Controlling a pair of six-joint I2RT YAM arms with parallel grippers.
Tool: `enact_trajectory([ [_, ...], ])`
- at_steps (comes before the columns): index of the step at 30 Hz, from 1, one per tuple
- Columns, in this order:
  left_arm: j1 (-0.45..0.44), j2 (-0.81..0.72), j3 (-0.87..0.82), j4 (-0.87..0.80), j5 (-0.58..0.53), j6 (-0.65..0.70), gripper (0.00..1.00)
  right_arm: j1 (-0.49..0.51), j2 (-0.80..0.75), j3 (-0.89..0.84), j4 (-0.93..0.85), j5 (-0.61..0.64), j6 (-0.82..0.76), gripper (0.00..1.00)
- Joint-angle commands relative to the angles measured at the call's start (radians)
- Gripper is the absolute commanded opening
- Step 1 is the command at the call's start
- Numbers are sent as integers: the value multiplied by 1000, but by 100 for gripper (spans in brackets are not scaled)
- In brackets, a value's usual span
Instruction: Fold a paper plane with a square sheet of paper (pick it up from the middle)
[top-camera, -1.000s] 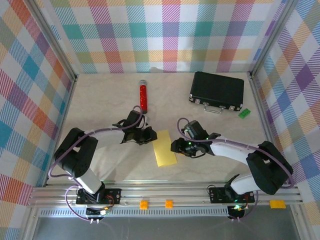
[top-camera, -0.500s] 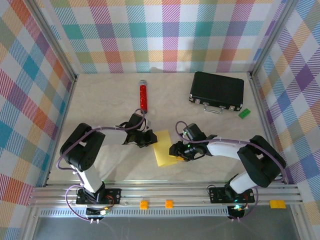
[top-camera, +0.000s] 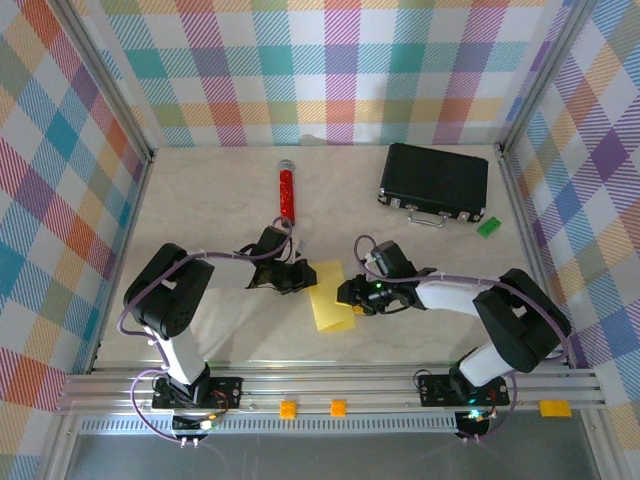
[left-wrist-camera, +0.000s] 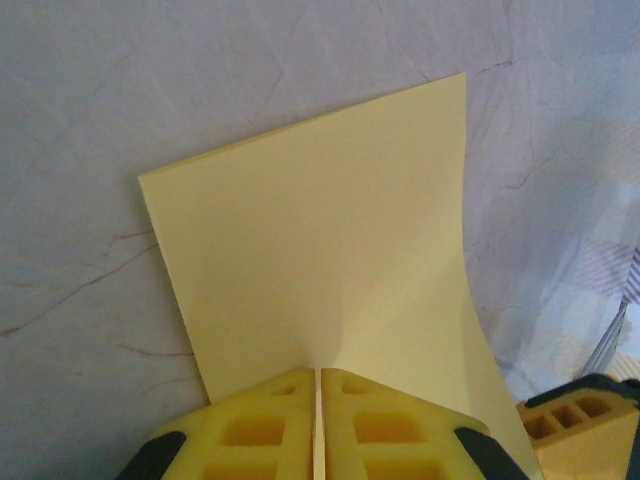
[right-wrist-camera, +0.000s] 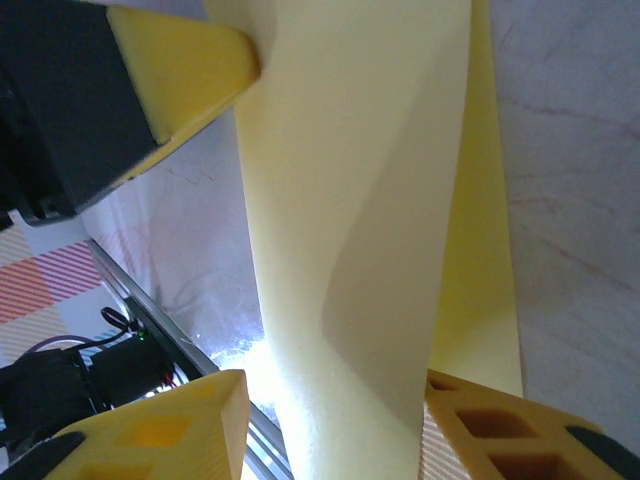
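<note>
Yellow paper (left-wrist-camera: 320, 230) pinched in left gripper (left-wrist-camera: 316, 405).

Your overhead camera looks down from behind onto the whole table (top-camera: 200, 210). Your two wrist cameras sit very close, facing the sheet of paper (top-camera: 328, 300), shared by all views.

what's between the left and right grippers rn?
The square sheet of paper spans that gap in the top view. The left gripper is shut on one edge; the right gripper straddles the opposite edge, jaws open.
</note>
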Motion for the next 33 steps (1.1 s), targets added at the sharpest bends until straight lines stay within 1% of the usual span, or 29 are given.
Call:
enact_trajectory([
  [1,-3,45,7,-33,31,59,11,-27,40,-18,72,-69,8,44],
  [4,-3,49,28,-39,54,87,11,-51,64,-17,101,-95,9,42],
  [6,-3,52,41,-53,60,109,11,-63,76,-15,111,-104,5,38],
  [11,-3,60,75,-75,74,145,11,-87,107,-11,156,-152,9,25],
  [17,-3,23,92,-85,60,146,13,-91,124,-19,158,-142,7,17],
  [19,-3,3,95,-85,63,142,15,-91,130,-23,158,-140,4,15],
  [22,-3,-46,87,-75,70,134,24,-91,146,-31,170,-142,3,14],
  [25,-5,-118,70,-64,69,128,32,-89,160,-41,191,-140,6,11],
  [28,-10,-202,27,-31,73,115,35,-89,172,-47,213,-133,16,11],
  [30,-32,-264,2,-35,50,134,37,-88,169,-48,209,-113,18,11],
  [33,-116,-368,-44,-75,-87,224,37,-87,163,-45,213,-104,23,10],
])
